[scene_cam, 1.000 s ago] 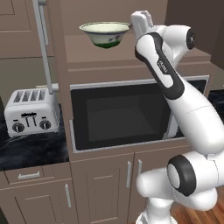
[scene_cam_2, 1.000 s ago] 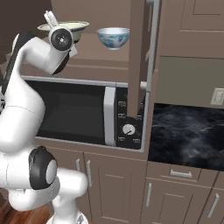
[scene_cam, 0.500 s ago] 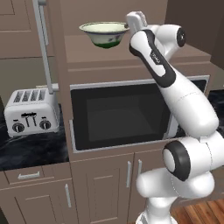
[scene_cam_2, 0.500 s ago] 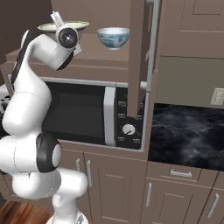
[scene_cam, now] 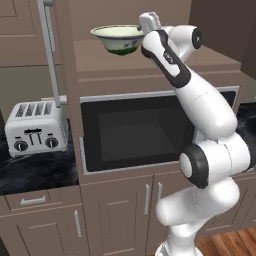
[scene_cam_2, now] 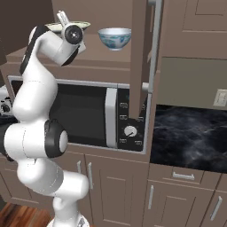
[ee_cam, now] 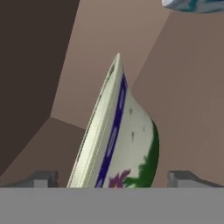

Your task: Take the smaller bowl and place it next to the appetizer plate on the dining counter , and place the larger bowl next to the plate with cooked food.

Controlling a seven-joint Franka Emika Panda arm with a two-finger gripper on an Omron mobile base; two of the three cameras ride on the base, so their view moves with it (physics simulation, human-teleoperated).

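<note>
Your arm has pushed its wrist forward and up over the last second, so the gripper (ee_cam: 111, 181) now sits right at the larger bowl (scene_cam: 118, 39) instead of short of it, while both bowls have stayed put. The larger bowl stands on the open shelf (scene_cam: 165, 62) above the microwave (scene_cam: 135, 131), and the smaller bowl (scene_cam_2: 114, 38) stands on the same shelf, well apart from it, toward the tall cabinet door (scene_cam_2: 142, 57).

Your jaws stand wide, holding nothing. In the hand view the two finger tips flank the larger bowl, one on each side, with its rim running as a steep line up between them and its green foot toward the right tip. So the bowl lies straight ahead of the tool, wall edge-on to the gap.

What your next move turns on, as I judge it, is that alignment: one finger needs to go inside the rim and one outside before you close. Neither plate nor the dining counter is visible from here.
</note>
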